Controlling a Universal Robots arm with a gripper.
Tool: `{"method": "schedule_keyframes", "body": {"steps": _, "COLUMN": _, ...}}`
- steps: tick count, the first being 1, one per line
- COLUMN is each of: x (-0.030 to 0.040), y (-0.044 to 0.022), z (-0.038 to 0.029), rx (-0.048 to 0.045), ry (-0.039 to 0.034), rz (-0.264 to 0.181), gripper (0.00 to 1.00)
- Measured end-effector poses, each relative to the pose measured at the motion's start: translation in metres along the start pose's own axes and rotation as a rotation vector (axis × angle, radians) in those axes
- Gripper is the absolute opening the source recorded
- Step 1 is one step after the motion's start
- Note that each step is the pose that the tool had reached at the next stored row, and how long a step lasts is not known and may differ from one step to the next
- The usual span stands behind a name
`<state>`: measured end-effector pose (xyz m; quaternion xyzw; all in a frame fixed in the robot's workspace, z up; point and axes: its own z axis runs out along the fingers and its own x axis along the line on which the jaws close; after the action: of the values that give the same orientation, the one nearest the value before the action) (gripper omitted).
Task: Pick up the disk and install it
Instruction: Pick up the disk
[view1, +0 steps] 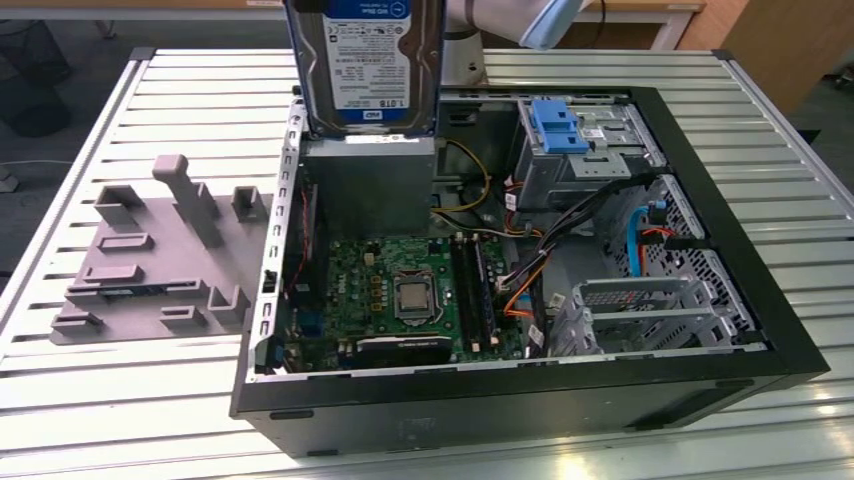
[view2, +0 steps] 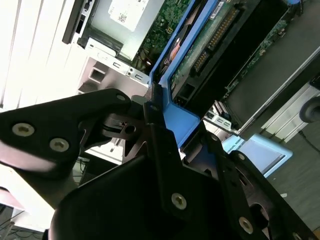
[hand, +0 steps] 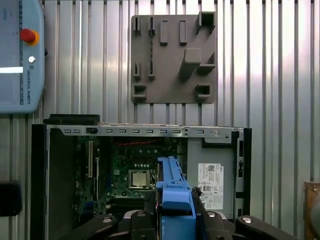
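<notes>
Surface: a slatted metal table, with wooden furniture behind it in the exterior view. On it are set an open black computer case, its motherboard exposed, and a grey fixture plate, placed just beside the case at the exterior view's left. A teach pendant is seen on the slats in the first wrist view.

Gripper: clamped on the blue carrier frame of the disk.

Disk: held upright in the air over the case, above its grey box, with the label turned toward the exterior view.
</notes>
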<state>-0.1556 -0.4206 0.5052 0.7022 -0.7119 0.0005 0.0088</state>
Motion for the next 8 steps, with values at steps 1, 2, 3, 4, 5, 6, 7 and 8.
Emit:
{"method": "schedule_keyframes", "body": {"steps": 1, "x": 0.0002, "y": -0.0025, "z": 0.0, "rx": 0.0, "ry": 0.0, "rz": 0.0, "gripper": 0.37}}
{"method": "schedule_keyframes", "body": {"steps": 2, "x": 0.0002, "y": -0.0053, "z": 0.0, "rx": 0.0, "ry": -0.0001, "rz": 0.0, "gripper": 0.37}}
{"method": "schedule_keyframes", "body": {"steps": 3, "x": 0.0003, "y": -0.0079, "z": -0.0001, "rx": 0.0, "ry": -0.0001, "rz": 0.0, "gripper": 0.37}}
{"method": "schedule_keyframes", "body": {"steps": 4, "x": 0.0003, "y": -0.0106, "z": -0.0001, "rx": 0.0, "ry": -0.0001, "rz": 0.0, "gripper": 0.37}}
{"method": "schedule_keyframes", "body": {"steps": 5, "x": 0.0003, "y": -0.0138, "z": -0.0001, "rx": 0.0001, "ry": -0.0002, "rz": 0.0, "gripper": 0.37}}
{"method": "schedule_keyframes", "body": {"steps": 6, "x": 0.0003, "y": -0.0166, "z": -0.0001, "rx": 0.0001, "ry": -0.0002, "rz": 0.0, "gripper": 0.37}}
{"method": "schedule_keyframes", "body": {"steps": 7, "x": 0.0003, "y": -0.0194, "z": -0.0002, "rx": 0.0, "ry": -0.0002, "rz": 0.0, "gripper": 0.37}}
{"method": "schedule_keyframes", "body": {"steps": 8, "x": 0.0003, "y": -0.0221, "z": -0.0002, "rx": 0.0001, "ry": -0.0001, "rz": 0.0, "gripper": 0.37}}
